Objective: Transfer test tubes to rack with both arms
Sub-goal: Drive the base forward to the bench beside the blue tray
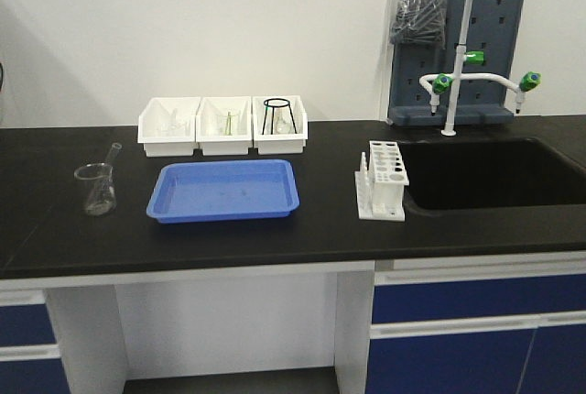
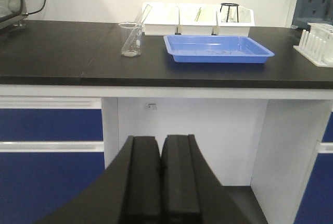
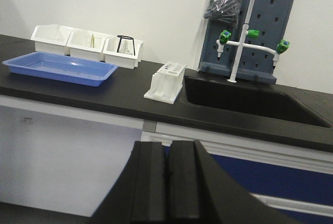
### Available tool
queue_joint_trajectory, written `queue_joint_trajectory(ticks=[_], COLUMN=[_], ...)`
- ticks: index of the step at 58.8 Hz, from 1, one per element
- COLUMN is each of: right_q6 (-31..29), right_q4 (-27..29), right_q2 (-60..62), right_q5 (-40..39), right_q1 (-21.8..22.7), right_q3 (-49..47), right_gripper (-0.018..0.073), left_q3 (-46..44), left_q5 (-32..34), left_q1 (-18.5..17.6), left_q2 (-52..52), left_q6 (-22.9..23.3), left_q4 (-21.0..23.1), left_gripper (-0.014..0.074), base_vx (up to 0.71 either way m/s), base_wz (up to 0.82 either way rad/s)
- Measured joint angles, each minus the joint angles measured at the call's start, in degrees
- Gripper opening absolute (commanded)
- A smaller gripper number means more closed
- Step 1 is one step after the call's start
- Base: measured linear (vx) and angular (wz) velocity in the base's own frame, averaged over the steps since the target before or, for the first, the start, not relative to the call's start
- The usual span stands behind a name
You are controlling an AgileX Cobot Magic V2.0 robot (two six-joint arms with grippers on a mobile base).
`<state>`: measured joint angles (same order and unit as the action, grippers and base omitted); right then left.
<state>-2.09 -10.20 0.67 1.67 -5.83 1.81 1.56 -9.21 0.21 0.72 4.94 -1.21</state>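
The white rack (image 1: pixel 383 179) stands on the black counter beside the sink, also seen at the right edge of the left wrist view (image 2: pixel 316 44) and in the right wrist view (image 3: pixel 167 81). No test tubes lie in the blue tray (image 1: pixel 224 190). A slender clear tube (image 1: pixel 113 151) leans in a beaker (image 1: pixel 95 188). My left gripper (image 2: pixel 162 143) is shut and empty, held below counter height in front of the cabinet gap. My right gripper (image 3: pixel 167 148) is likewise shut and empty, low before the counter. Neither arm shows in the front view.
Three white bins (image 1: pixel 222 125) with glassware and a black wire stand line the wall behind the tray. A black sink (image 1: pixel 494 172) with a white faucet (image 1: pixel 462 46) and a grey pegboard (image 1: pixel 453 37) lies at the right. Blue cabinets (image 1: pixel 476 330) sit under the counter.
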Motion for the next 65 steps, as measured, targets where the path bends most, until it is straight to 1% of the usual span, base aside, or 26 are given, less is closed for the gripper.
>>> queue_joint_trajectory(ticks=[44, 65], right_q6=[0.0, 0.0], right_q4=[0.0, 0.0], right_q2=[0.0, 0.0], right_q5=[0.0, 0.0], right_q1=[0.0, 0.0], right_q3=[0.0, 0.0], right_gripper=[-0.0008, -0.0008], left_q3=[0.0, 0.0], left_q5=[0.0, 0.0], left_q1=[0.0, 0.0], left_q2=[0.0, 0.0], left_q6=[0.0, 0.0], left_q4=[0.0, 0.0], left_gripper=[-0.0003, -0.0003], base_vx=[0.42, 0.38], base_wz=[0.09, 0.01])
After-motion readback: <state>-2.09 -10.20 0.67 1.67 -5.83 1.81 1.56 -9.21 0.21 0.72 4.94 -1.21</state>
